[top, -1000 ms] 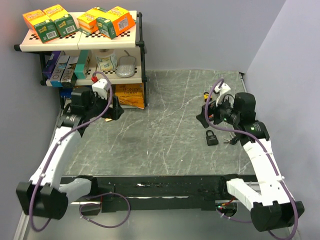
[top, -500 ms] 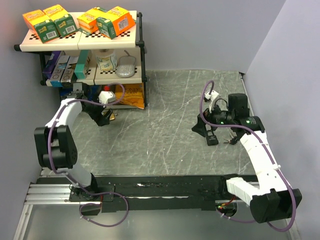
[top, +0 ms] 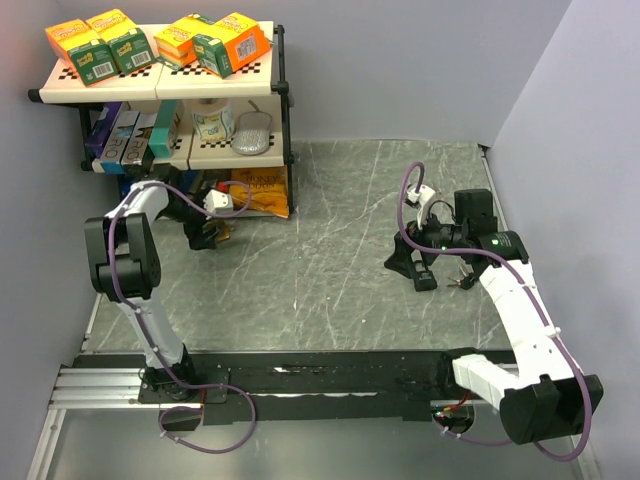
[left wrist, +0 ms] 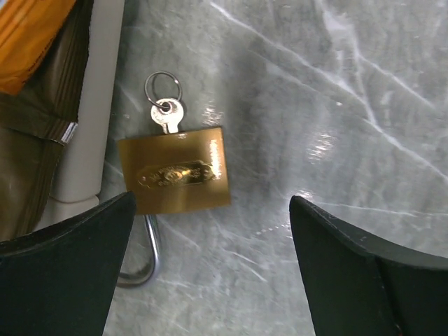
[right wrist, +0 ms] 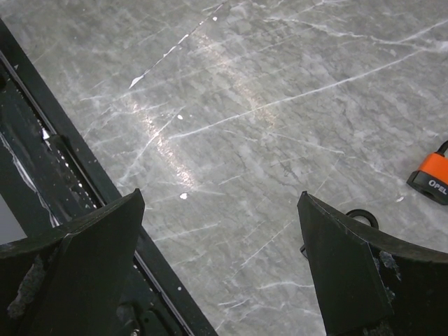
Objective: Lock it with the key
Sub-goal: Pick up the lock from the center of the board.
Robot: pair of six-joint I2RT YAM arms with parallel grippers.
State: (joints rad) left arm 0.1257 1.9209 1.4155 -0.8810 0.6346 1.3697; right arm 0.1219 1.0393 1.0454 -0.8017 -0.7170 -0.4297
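A brass padlock (left wrist: 175, 171) lies flat on the marble table beside a white shelf leg. A silver key (left wrist: 166, 115) on a ring sticks into its body, and its steel shackle (left wrist: 145, 260) points toward me. My left gripper (left wrist: 210, 269) is open and empty, just above and short of the padlock; from above it sits at the shelf's foot (top: 208, 232). My right gripper (top: 405, 262) is open and empty beside a black padlock (top: 425, 277). In the right wrist view the jaws span bare marble (right wrist: 220, 259).
A two-level shelf (top: 170, 85) with boxes stands at the back left, with an orange bag (left wrist: 28, 35) under it. A small orange padlock (right wrist: 434, 178) lies at the right. Loose keys (top: 462, 280) lie near the black padlock. The black front rail (right wrist: 42, 182) is close by.
The left arm has folded back and its gripper has come down over the brass padlock at the shelf's foot. The right gripper has shifted left and lower beside the black padlock.
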